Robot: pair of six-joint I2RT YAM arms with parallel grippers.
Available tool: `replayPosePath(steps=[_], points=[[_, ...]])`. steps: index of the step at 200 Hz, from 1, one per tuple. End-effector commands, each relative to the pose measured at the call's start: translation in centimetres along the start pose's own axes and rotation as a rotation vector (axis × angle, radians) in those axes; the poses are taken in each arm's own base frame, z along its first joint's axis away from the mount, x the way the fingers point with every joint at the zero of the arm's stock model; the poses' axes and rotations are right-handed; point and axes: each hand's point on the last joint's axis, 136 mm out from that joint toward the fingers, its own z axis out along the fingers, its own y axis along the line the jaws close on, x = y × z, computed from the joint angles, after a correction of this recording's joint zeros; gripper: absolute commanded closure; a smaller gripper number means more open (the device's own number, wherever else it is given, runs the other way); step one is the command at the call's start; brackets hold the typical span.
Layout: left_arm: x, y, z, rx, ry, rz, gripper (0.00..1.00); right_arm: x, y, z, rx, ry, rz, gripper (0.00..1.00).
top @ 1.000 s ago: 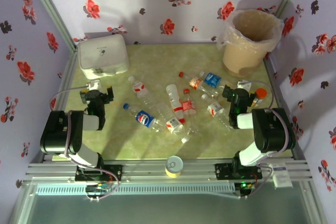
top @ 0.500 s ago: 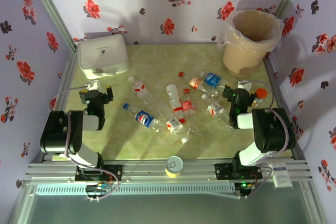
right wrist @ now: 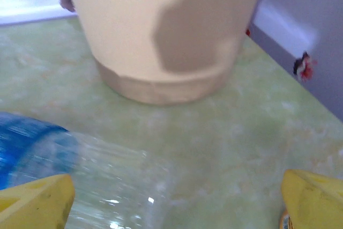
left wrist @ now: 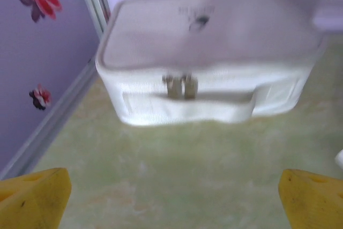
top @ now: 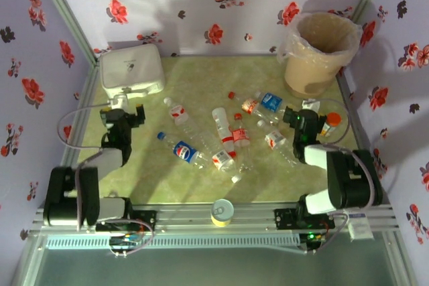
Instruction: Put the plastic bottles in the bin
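Plastic bottles (top: 224, 140) lie on their sides across the middle of the green table (top: 201, 78), none of them in the bin (top: 320, 55) yet. The bin stands upright at the upper right of the overhead frame, its clear liner folded over the rim and its mouth open to receive them. Your right gripper (top: 295, 116) sits low just below the bin with its fingers spread wide. From its wrist camera the bin wall (right wrist: 166, 30) rises straight ahead. A clear bottle with a blue label (right wrist: 80, 159) lies at lower left, beside the left fingertip (right wrist: 37, 199) and not yet between the pads. That arm looks the better placed for a first pick, since it is nearest both the bottles and the bin. Your left gripper (top: 123, 110), at centre left of the overhead frame, is also spread wide and empty. It points at the white box (left wrist: 209, 63) rather than at any bottle, so you would need to turn it toward the pile. The box carries a small dark logo and a line of print, too blurred to read. The red, blue and white bottle labels are too small to make out any brand but Pepsi. The orange-capped vial (top: 332, 120) stands just right of the right gripper, and the yellow-rimmed tin (top: 222, 211) sits at bottom centre; both are best left alone.
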Motion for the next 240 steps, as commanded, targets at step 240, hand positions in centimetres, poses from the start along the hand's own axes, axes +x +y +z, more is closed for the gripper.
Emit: replayPosePath(steps=[240], points=[[11.9, -21.5, -18.1, 0.217, 0.972, -1.046, 0.15, -10.0, 7.8, -13.0, -0.373, 0.485, 0.124, 0.01]])
